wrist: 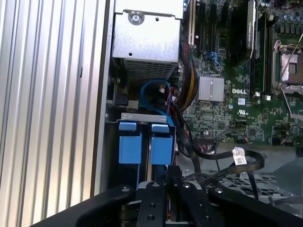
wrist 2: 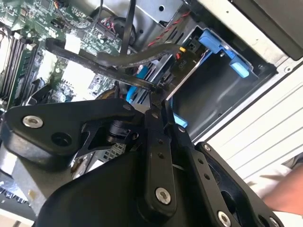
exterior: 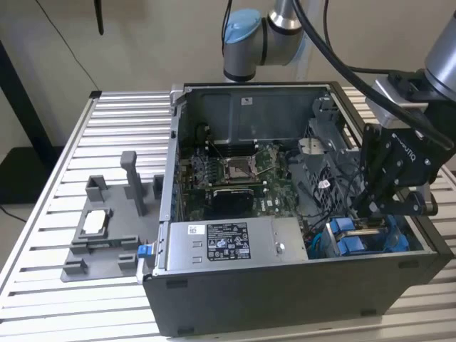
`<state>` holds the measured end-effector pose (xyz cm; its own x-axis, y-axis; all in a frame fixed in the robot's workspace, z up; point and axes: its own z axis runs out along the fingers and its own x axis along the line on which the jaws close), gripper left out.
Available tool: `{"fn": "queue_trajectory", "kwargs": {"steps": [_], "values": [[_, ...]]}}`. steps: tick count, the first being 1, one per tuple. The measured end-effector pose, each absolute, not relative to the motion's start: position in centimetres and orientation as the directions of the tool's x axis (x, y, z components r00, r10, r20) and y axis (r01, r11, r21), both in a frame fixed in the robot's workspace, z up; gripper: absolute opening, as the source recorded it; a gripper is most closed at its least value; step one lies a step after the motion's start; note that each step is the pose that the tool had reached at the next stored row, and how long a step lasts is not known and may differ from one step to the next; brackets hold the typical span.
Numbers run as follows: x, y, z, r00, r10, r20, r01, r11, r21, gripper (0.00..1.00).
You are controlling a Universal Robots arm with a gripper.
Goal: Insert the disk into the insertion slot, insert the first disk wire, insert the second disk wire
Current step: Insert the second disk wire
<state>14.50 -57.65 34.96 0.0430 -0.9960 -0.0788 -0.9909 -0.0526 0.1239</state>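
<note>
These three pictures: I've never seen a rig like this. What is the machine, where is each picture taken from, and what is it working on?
The machine is a single robot arm reaching into an open computer case that lies on a slatted metal table.

The exterior view is taken from a camera off the arm and takes in the whole scene. Both wrist views come from cameras riding on the arm, looking past its black tool into the case.

Inside the case you can see the green circuit board, a silver power box and the blue carrier of the disk, already seated in its bay. The tool is down at that bay, and in the second wrist view its fingers are closed on a black cable right by the disk's connector.

On the table beside the case, a grey fixture holds a small silver chip.
</note>
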Motion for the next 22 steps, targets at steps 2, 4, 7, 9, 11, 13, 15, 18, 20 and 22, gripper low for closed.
{"fn": "queue_trajectory", "kwargs": {"steps": [2,4,7,9,11,13,15,18,20,22], "values": [[14.53,-57.66,34.94,0.043,-0.996,-0.078,-0.991,-0.052,0.124,0.16],[14.53,-57.66,34.93,0.043,-0.996,-0.078,-0.991,-0.052,0.124,0.16],[14.56,-57.66,34.8,0.043,-0.996,-0.079,-0.991,-0.053,0.123,0.16],[14.63,-57.66,34.73,0.043,-0.996,-0.078,-0.991,-0.053,0.123,0.16],[14.72,-57.66,34.67,0.043,-0.996,-0.078,-0.991,-0.053,0.122,0.16],[14.82,-57.66,34.62,0.043,-0.996,-0.078,-0.991,-0.053,0.122,0.16],[14.9,-57.66,34.56,0.043,-0.996,-0.078,-0.991,-0.052,0.122,0.16],[14.96,-57.66,34.48,0.04,-0.996,-0.078,-0.991,-0.049,0.122,0.16],[14.97,-57.66,34.44,0.037,-0.996,-0.078,-0.991,-0.046,0.122,0.16],[14.98,-57.66,34.38,0.035,-0.996,-0.078,-0.992,-0.044,0.122,0.16]]}}
